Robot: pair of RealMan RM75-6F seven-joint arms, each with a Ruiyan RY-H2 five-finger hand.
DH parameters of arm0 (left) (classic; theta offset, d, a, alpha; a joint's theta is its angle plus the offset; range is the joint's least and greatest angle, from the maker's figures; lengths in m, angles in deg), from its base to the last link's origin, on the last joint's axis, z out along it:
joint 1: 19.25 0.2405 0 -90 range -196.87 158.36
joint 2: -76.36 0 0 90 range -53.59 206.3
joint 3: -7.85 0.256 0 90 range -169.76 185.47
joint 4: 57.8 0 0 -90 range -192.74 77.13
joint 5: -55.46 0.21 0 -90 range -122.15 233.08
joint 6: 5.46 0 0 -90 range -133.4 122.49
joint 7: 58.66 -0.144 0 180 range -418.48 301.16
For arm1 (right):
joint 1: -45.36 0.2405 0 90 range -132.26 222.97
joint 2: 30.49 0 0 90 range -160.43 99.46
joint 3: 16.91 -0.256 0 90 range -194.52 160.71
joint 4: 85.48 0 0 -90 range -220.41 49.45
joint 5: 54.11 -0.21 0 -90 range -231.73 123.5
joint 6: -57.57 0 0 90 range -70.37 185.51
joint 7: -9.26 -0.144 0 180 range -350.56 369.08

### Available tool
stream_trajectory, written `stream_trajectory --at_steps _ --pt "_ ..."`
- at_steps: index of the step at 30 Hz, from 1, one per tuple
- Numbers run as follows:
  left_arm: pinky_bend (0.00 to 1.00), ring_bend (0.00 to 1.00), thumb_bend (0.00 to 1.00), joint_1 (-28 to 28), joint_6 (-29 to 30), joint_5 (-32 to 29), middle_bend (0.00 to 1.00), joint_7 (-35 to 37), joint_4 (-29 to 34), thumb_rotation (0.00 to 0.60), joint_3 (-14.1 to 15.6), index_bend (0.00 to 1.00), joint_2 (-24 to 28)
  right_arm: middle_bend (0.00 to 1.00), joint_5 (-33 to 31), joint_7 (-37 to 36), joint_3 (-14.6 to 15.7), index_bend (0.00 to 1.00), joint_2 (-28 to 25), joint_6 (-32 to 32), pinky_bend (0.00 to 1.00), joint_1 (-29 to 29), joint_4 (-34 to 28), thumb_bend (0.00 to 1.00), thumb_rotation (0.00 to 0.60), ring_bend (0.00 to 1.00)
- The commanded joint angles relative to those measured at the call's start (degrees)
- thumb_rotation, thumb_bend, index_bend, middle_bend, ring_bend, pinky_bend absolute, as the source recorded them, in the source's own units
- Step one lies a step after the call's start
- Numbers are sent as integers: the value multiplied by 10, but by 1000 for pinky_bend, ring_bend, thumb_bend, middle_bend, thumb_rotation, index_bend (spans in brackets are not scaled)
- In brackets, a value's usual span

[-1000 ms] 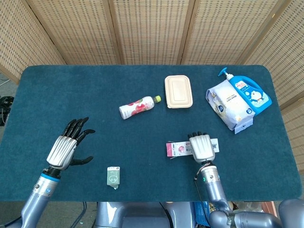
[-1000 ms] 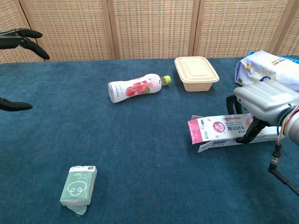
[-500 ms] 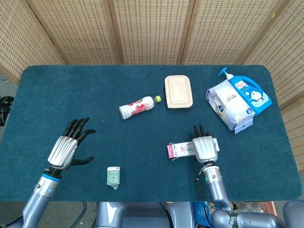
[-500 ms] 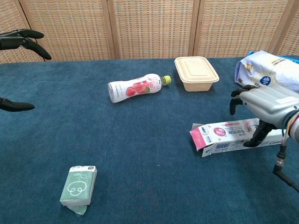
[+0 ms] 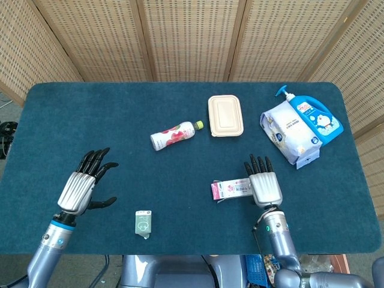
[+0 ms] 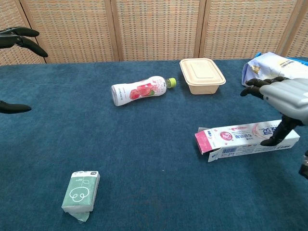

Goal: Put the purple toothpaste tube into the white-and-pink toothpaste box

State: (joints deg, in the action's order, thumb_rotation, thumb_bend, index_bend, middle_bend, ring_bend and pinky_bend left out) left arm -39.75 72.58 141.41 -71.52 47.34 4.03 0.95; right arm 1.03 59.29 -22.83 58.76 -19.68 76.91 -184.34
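Right hand (image 5: 266, 188) hovers fingers spread by the toothpaste box (image 6: 245, 140), thumb touching it; left hand (image 5: 81, 187) open, empty. No purple tube visible, possibly already inside. Best now: steady the box, close its flap.

Both arms are slim blue-grey metallic tubes, each ending at the wrist in a collar, the left with a blue band, the right with a small green light. The left hand (image 5: 81, 186) has a ribbed, silver-grey back plate and glossy black fingers. The right hand (image 5: 264, 185) wears the same silver ribbed shell with black fingers (image 6: 253, 84); a thin black cable runs beside its wrist.
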Motion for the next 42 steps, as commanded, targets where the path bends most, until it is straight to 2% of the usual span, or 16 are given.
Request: stream_trajectory --at_steps 1,5,9,15,19,27,33,42 --pt "0 0 153 14 18 13 0 -10 -2 600 12 196 -3 0 76 -77 28 106 -58 -25 0 -35 -38 53 600 0" --pt "0 0 155 32 36 23 0 -17 -4 600 26 150 -5 0 162 -195 58 99 -103 -47 0 -74 -34 50 600 0" --pt "0 0 153 46 47 32 0 -21 -10 600 38 117 -8 0 220 -263 81 63 -122 -68 0 -100 -10 50 600 0" --pt "0 0 154 71 70 50 0 -49 -36 600 58 91 -17 0 264 -361 104 13 -136 -92 0 -142 45 48 600 0" --pt "0 0 155 79 65 45 0 -34 -51 600 64 90 -11 0 283 -410 103 12 -134 -116 0 -166 87 48 600 0" --pt "0 0 153 94 59 17 0 -32 -70 600 65 74 7 0 306 -440 84 12 -120 -181 0 -206 177 47 600 0" --pt "0 0 154 111 80 20 0 -6 -97 600 64 75 10 0 276 -508 74 22 -124 -153 0 -223 223 45 600 0" --pt "0 0 155 121 98 34 0 21 -119 600 57 75 10 0 272 -524 66 28 -135 -117 0 -225 220 44 600 0"
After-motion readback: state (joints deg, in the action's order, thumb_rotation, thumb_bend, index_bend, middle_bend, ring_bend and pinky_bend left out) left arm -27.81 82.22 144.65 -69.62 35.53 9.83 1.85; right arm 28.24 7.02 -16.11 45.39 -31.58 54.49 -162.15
